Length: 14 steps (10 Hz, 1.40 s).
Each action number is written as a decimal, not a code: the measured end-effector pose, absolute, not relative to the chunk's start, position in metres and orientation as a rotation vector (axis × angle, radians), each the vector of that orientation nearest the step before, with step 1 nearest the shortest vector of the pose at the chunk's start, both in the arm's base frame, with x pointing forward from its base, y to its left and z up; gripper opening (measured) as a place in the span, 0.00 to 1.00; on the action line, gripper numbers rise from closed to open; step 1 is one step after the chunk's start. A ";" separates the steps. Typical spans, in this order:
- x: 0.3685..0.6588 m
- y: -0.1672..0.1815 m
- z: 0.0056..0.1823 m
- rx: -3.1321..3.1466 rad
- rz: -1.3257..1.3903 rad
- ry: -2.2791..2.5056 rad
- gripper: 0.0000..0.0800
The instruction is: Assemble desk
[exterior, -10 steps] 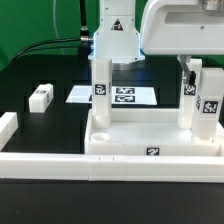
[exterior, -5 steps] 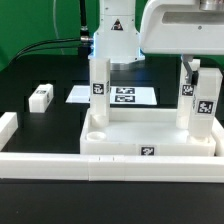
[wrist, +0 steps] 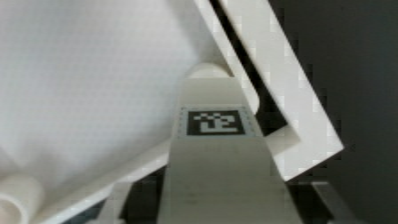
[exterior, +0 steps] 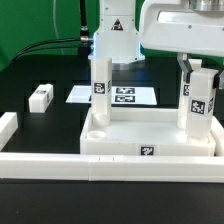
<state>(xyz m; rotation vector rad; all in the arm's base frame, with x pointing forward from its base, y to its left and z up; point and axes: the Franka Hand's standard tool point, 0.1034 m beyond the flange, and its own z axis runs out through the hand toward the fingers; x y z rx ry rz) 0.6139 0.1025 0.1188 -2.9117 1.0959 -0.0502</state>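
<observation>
My gripper point(exterior: 197, 70) has just closed on the held leg point(exterior: 199, 108), which stands in the corner of the desk slab point(exterior: 120, 150) on the exterior view's right. A second ago the jaws stood wider; now they pinch the leg's upper end from both sides. With that squeeze the leg has shifted slightly toward the exterior view's left and looks upright. The wrist view looks down along the held leg point(wrist: 217, 160) onto the desk slab point(wrist: 89, 90). I judge this grip readies me to turn or press the leg home. A second leg point(exterior: 100, 85) already stands at the slab's far corner on the exterior view's left, and a loose leg point(exterior: 40, 97) lies well apart on the counter point(exterior: 55, 125)
</observation>
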 end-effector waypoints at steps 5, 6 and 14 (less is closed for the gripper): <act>0.608 0.114 0.118 -2.487 -0.036 1.804 0.36; 0.608 0.115 0.118 -2.404 -0.027 1.903 0.36; 0.610 0.115 0.118 -2.615 -0.032 1.599 0.80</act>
